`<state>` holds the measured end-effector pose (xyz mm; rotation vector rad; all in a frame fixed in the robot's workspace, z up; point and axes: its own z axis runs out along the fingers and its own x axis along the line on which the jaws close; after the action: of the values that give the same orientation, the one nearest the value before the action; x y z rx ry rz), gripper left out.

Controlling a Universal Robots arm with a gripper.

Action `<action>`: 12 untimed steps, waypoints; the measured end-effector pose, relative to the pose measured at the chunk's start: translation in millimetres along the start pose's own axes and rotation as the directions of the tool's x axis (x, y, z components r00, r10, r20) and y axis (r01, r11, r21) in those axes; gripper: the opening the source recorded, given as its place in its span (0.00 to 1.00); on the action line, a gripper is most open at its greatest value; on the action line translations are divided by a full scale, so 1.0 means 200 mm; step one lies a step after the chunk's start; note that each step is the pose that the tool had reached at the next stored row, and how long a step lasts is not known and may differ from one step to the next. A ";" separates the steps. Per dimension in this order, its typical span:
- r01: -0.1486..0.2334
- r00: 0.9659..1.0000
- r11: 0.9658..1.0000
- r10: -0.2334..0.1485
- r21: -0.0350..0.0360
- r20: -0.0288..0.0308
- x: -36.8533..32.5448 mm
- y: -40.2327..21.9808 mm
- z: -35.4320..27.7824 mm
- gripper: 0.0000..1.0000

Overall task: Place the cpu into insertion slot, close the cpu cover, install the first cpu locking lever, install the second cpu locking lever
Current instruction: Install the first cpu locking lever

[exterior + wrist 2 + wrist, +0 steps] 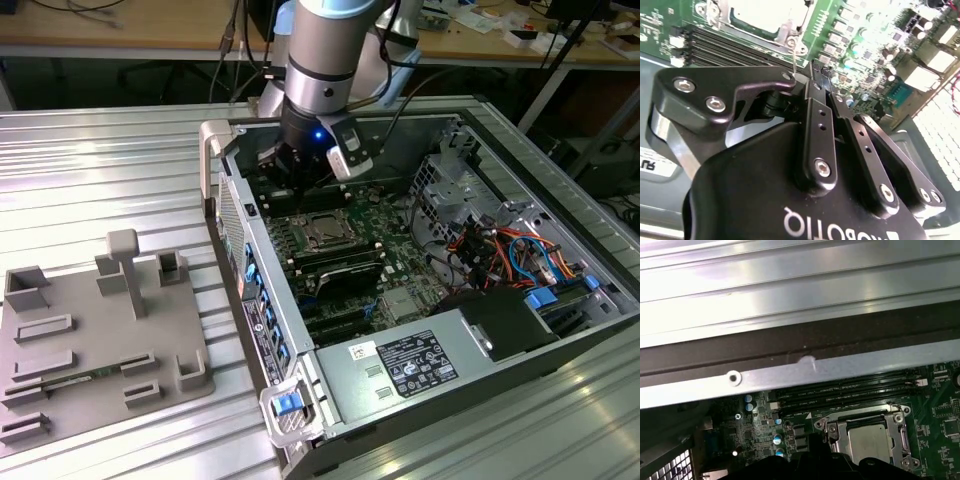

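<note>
The cpu (pixel 326 233) lies in the insertion slot (pixel 309 222) on the green board inside the open computer case. Its silver top face (pixel 867 441) shows through the cut-out of the cpu cover (pixel 839 434), which lies flat over it. In the second wrist view the cpu (pixel 760 12) and the cover's frame (pixel 790 37) sit just beyond my fingertips. My gripper (pixel 300 178) hangs low inside the case, just beside the socket towards the case's back wall. Its fingers (pixel 813 70) are shut together, and a thin silvery lever rod (pixel 794 59) runs from the socket's corner to them.
Long black memory slots (pixel 840 390) flank the socket. The case's metal wall (pixel 805 367) runs close by the gripper. A grey box with a white label (pixel 420 362) and coloured cables (pixel 500 250) are at the exterior view's right. A grey fixture plate (pixel 100 345) lies on the ribbed table, left.
</note>
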<state>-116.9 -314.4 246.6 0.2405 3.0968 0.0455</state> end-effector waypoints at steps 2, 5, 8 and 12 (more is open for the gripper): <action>0.000 1.000 1.000 0.000 0.000 0.000 -0.016 0.003 0.001 0.11; 0.000 1.000 1.000 0.000 0.000 0.000 -0.050 0.008 0.003 0.11; 0.000 1.000 1.000 0.000 0.000 0.000 -0.051 0.009 0.003 0.11; 0.002 1.000 1.000 -0.002 0.000 0.000 -0.061 0.010 0.005 0.11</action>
<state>-104.4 -314.3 246.1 0.2372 3.0971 0.0455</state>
